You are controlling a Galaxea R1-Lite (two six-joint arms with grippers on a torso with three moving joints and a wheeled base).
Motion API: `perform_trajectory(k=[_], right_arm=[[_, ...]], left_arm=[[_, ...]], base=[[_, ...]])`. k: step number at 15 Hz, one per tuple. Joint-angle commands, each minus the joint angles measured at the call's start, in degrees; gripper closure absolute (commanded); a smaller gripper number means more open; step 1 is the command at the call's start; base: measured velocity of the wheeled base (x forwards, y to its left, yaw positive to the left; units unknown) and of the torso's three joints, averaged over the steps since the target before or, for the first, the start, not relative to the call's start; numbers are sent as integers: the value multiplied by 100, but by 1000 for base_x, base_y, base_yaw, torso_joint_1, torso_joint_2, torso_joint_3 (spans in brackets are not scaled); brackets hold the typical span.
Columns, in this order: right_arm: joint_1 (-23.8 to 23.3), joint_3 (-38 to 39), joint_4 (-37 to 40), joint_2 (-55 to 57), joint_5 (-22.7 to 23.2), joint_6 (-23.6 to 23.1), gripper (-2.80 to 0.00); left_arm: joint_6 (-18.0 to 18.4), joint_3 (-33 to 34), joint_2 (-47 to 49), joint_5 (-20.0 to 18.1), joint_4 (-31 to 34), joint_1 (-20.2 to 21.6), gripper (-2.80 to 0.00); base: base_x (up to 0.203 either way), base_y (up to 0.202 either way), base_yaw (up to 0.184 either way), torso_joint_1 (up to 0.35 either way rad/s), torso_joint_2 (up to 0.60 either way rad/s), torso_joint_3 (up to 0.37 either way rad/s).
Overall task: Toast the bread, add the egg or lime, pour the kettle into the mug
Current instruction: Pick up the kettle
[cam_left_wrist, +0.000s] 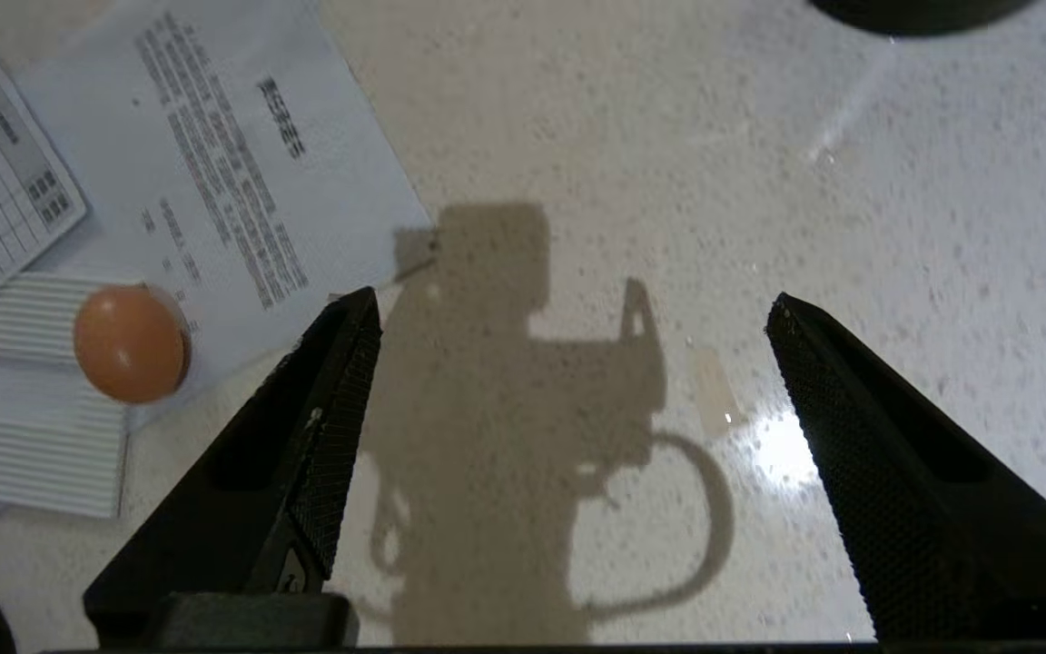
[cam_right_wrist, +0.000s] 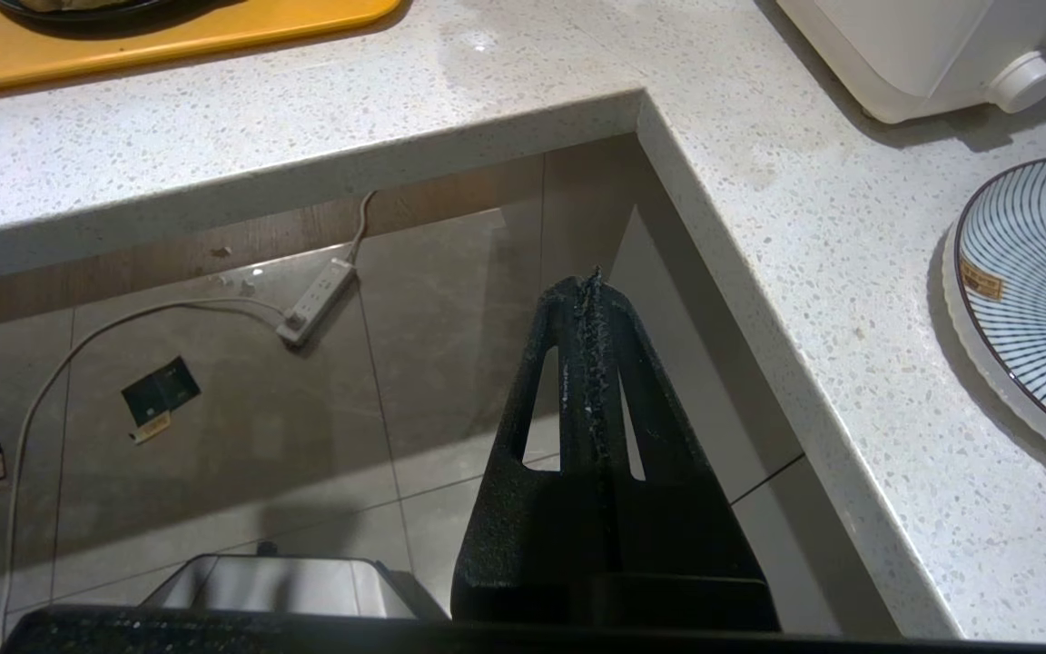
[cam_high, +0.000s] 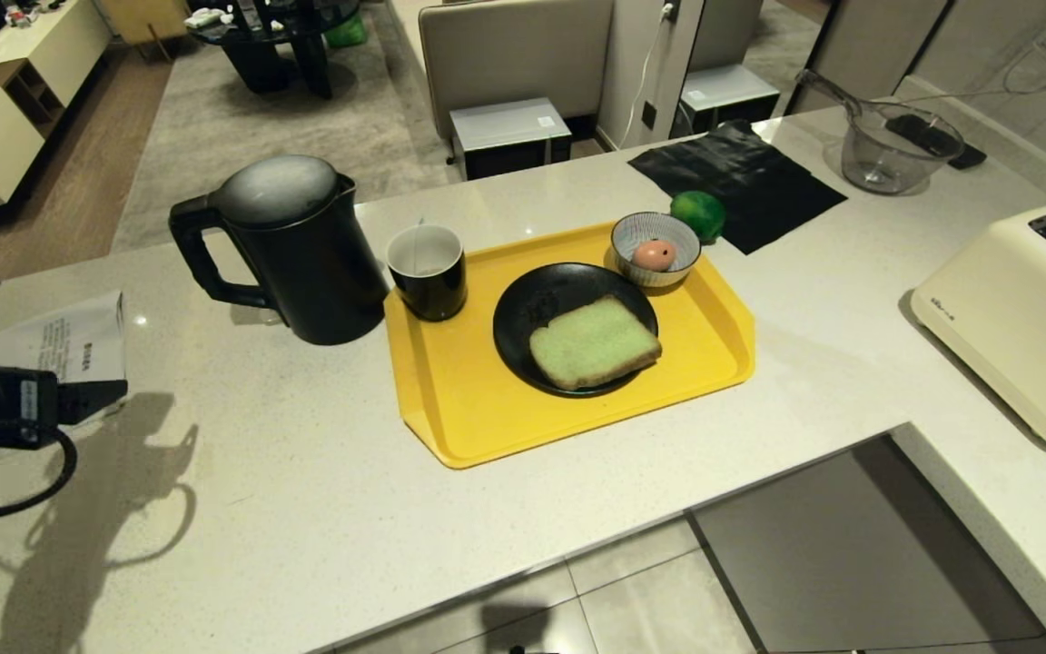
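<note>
While the bread point(cam_high: 594, 342) lies on the black plate point(cam_high: 532, 300) on your yellow tray point(cam_high: 468, 409), the egg point(cam_high: 654, 254) sits in the small striped bowl point(cam_high: 632, 234) at the tray's far corner, with the lime point(cam_high: 698, 213) just behind it. Your mug point(cam_high: 428, 272) stands on the tray's left end, right beside the kettle point(cam_high: 291, 250) on the worktop point(cam_high: 260, 490). Your left gripper point(cam_left_wrist: 573, 309) hangs over bare worktop, jaws wide and holding nothing, near papers point(cam_left_wrist: 241, 173) and a plain brown egg point(cam_left_wrist: 130, 342); your right gripper point(cam_right_wrist: 592, 277) waits above the floor point(cam_right_wrist: 214, 427), jaws pressed together.
</note>
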Motion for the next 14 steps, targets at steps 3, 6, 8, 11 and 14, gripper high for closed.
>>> perform_trajectory(k=[3, 6, 8, 11, 14], right_arm=[[2, 114, -4, 9, -5, 3, 0], [2, 114, -4, 9, -5, 3, 0], [2, 111, -4, 9, -5, 3, 0], [2, 114, -4, 9, 4, 3, 0], [2, 114, -4, 9, -5, 3, 0]], left_arm=[[-106, 342, 428, -849, -752, 328, -280], [-173, 351, 1173, -1328, -1987, 540, -280], [-198, 191, 1669, -1634, -2635, 689, -280], [-216, -321, 2246, -2007, -3128, 835, -280], [-231, -550, 2409, -2252, -3504, 731, -280]], base=[[0, 0, 0, 0, 0, 0], [0, 0, 0, 0, 0, 0], [0, 0, 0, 0, 0, 0], [0, 0, 0, 0, 0, 0], [0, 0, 0, 0, 0, 0]])
